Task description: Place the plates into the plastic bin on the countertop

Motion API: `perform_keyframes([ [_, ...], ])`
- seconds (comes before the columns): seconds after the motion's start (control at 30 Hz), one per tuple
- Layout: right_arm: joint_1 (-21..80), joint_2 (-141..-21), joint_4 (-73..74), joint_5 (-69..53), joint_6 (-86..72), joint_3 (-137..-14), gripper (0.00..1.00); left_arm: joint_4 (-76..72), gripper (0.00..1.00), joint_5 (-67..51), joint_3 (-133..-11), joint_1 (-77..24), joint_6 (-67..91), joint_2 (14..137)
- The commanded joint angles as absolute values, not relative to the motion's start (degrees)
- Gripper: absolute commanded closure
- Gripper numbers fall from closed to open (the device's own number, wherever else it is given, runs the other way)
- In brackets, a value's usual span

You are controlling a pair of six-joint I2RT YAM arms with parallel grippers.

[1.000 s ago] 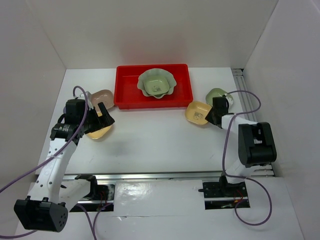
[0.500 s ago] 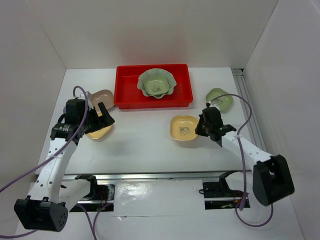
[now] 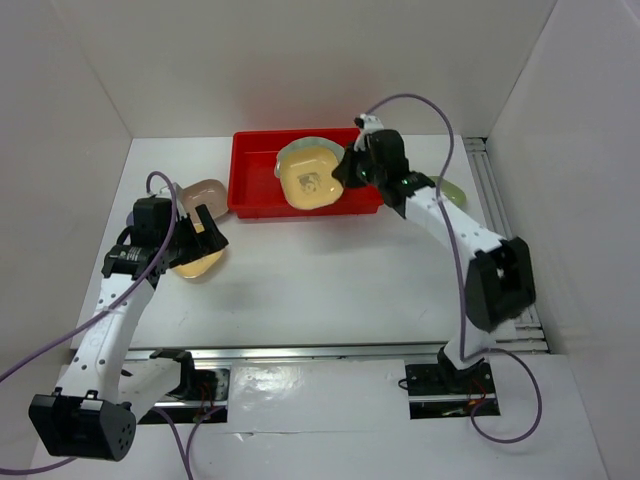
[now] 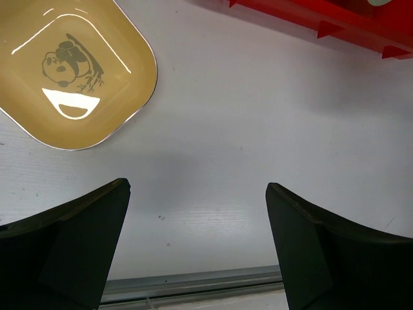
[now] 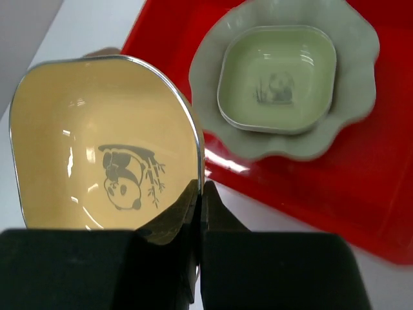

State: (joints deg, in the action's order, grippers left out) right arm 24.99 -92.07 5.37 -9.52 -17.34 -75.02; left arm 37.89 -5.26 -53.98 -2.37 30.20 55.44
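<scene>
My right gripper (image 3: 343, 172) is shut on the rim of a yellow plate (image 3: 310, 183) and holds it above the red plastic bin (image 3: 252, 190). In the right wrist view the gripper (image 5: 203, 188) pinches this yellow plate (image 5: 97, 148). Beyond it the bin (image 5: 361, 194) holds the large pale-green scalloped plate (image 5: 358, 61) with a small green plate (image 5: 277, 81) in it. My left gripper (image 3: 208, 236) is open and empty beside a second yellow plate (image 3: 195, 263) on the countertop (image 3: 320, 280). That plate (image 4: 77, 71) lies beyond the open left gripper (image 4: 197, 219).
A tan-pink plate (image 3: 203, 190) lies left of the bin. A small green plate (image 3: 453, 191) lies at the right, partly hidden by my right arm. White walls close the sides and back. A metal rail (image 3: 300, 352) runs along the near edge.
My right arm has carried the yellow plate from the right side of the countertop up and left to over the bin. The left arm has not moved.
</scene>
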Motion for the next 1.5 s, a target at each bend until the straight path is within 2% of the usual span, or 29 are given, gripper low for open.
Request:
perform_keyframes([
  [0.0, 23.1, -104.2, 4.8, -14.4, -9.1, -89.8, 1.0, 36.7, 0.0, -4.6, -53.9, -2.1, 30.2, 55.5],
  [0.03, 22.4, -106.8, 6.1, -14.4, -7.8, -97.3, 1.0, 36.7, 0.0, -4.6, -53.9, -2.1, 30.2, 55.5],
  [0.2, 20.3, -123.4, 12.6, -16.3, -6.4, -115.5, 1.0, 36.7, 0.0, -3.9, -53.9, -2.1, 30.2, 55.5],
  [0.57, 18.6, -135.8, 11.1, -14.0, -6.9, -122.7, 1.0, 36.7, 0.0, -4.9, -53.9, -2.1, 30.2, 55.5],
  [0.73, 18.6, -137.5, 10.5, -12.5, -8.1, -124.2, 1.0, 36.7, 0.0, -4.9, -53.9, -2.1, 30.2, 55.5],
  [0.77, 18.6, -137.5, 9.9, -12.0, -8.7, -124.2, 0.94, 36.7, 0.0, -4.9, -53.9, -2.1, 30.2, 55.5],
  [0.8, 18.6, -137.5, 9.2, -12.0, -8.7, -124.2, 0.81, 36.7, 0.0, -4.9, -53.9, -2.1, 30.2, 55.5],
  [0.83, 18.6, -137.5, 9.2, -11.2, -8.7, -124.2, 0.61, 36.7, 0.0, -4.9, -53.9, -2.1, 29.7, 55.5],
  [0.87, 18.6, -137.5, 9.2, -11.2, -9.2, -124.2, 0.51, 36.7, 0.0, -4.9, -53.9, -2.1, 29.7, 55.5],
  [0.93, 18.6, -137.5, 9.2, -11.2, -9.2, -125.8, 0.41, 36.7, 0.0, -4.9, -53.9, -2.1, 29.7, 55.5],
  [1.0, 18.6, -137.5, 9.8, -11.2, -9.2, -127.0, 0.24, 36.7, 0.0, -4.9, -53.9, -2.1, 29.7, 54.9],
  [1.03, 19.2, -136.9, 9.8, -11.2, -9.2, -127.5, 0.21, 36.7, 0.0, -5.4, -53.9, -2.1, 29.7, 54.9],
  [1.1, 19.2, -134.6, 9.1, -11.2, -10.0, -127.5, 0.0, 36.7, 0.0, -5.4, -53.9, -2.1, 29.7, 54.9],
  [1.2, 19.9, -127.1, 5.6, -7.0, -11.2, -122.5, 0.0, 36.7, 0.0, -6.0, -53.9, -2.1, 29.7, 54.9],
  [1.27, 20.4, -122.1, 4.1, 2.9, -12.7, -114.8, 0.0, 36.7, 0.0, -6.0, -53.9, -2.1, 29.7, 54.9],
  [1.4, 14.4, -113.1, 13.4, 13.9, -19.3, -107.7, 0.0, 36.7, 0.0, -6.0, -53.9, -2.1, 29.7, 54.4],
  [1.47, 9.6, -110.3, 18.7, 15.9, -22.5, -99.4, 0.0, 36.7, 0.0, -5.1, -53.9, -2.1, 29.7, 54.4],
])
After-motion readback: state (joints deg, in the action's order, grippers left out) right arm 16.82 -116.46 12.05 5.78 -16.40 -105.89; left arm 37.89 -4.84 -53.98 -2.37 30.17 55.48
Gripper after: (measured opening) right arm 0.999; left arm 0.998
